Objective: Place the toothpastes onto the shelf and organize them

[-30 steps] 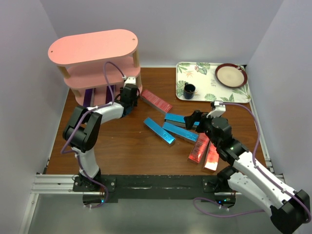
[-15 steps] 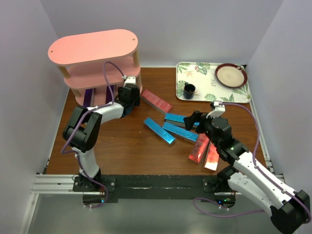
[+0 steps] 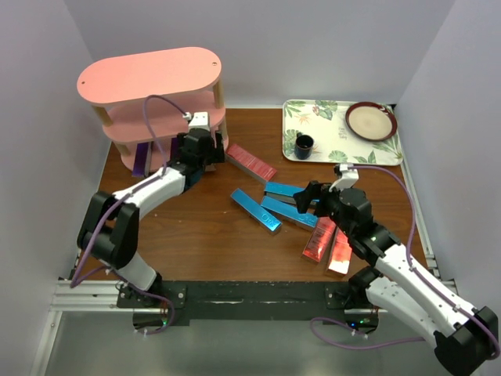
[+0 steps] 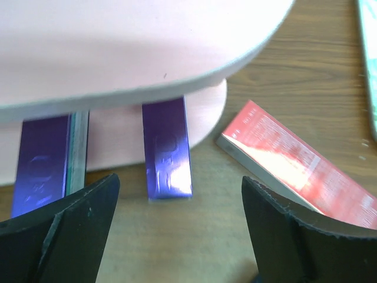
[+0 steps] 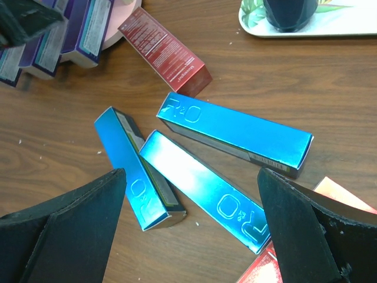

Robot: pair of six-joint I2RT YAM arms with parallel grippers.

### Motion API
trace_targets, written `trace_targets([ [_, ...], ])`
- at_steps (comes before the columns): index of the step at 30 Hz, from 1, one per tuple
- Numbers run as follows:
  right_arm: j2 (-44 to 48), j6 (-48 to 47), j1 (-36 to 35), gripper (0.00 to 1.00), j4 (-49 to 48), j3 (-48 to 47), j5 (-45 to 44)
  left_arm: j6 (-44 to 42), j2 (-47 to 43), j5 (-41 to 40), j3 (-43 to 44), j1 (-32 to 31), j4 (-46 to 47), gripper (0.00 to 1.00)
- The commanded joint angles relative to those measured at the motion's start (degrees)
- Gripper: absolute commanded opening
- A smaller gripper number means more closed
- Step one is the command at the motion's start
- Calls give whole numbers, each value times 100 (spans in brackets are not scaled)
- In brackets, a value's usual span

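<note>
Where purple cartons (image 4: pixel 168 150) overhang the shelf (image 4: pixel 129 53) edge, left fingers (image 4: pixel 70 230) spread

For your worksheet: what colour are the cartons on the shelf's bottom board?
The cartons are purple; left wrist view.

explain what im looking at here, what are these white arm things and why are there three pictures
Two white robot arms, the left arm and the right arm, are bolted at the near edge of a brown wooden table. The wide picture looks down from above; the other two come from a camera on each wrist. The black shapes low in the left wrist view are the left arm's fingers, open and holding nothing, in front of glossy purple cartons lying on the bottom board of the pink three-tier shelf. The right arm's fingers hang open over three shiny blue cartons. Red cartons lie nearby, plus a floral tray with a dark cup and a brown plate.
</note>
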State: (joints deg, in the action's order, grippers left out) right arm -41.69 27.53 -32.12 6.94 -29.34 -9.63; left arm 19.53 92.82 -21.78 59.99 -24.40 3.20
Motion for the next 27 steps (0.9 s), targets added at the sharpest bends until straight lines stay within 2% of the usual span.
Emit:
trace_targets([
  [1,-84,-239,21,98,88,-361,347,306,-947,446,-442,-38,-302,91],
  [7,-287,-502,13,99,457,-625,751,245,-2108,1052,-1032,-275,-891,98],
  [10,-392,-617,13,99,677,-722,954,87,-2609,1447,-1199,-398,-1198,98],
  [15,-480,-748,13,99,1010,-836,1437,-799,-3225,2133,-1288,-451,-1725,99],
  [16,-498,-775,13,99,1037,-836,1498,-1036,-3278,2526,-1305,-460,-1892,100],
  [20,-515,-942,13,98,1152,-810,1744,-2231,-3288,3275,-1341,-486,-2262,100],
  [27,-673,-1012,13,98,1196,-854,2289,-2498,-3182,3663,-1402,-644,-2359,100],
])
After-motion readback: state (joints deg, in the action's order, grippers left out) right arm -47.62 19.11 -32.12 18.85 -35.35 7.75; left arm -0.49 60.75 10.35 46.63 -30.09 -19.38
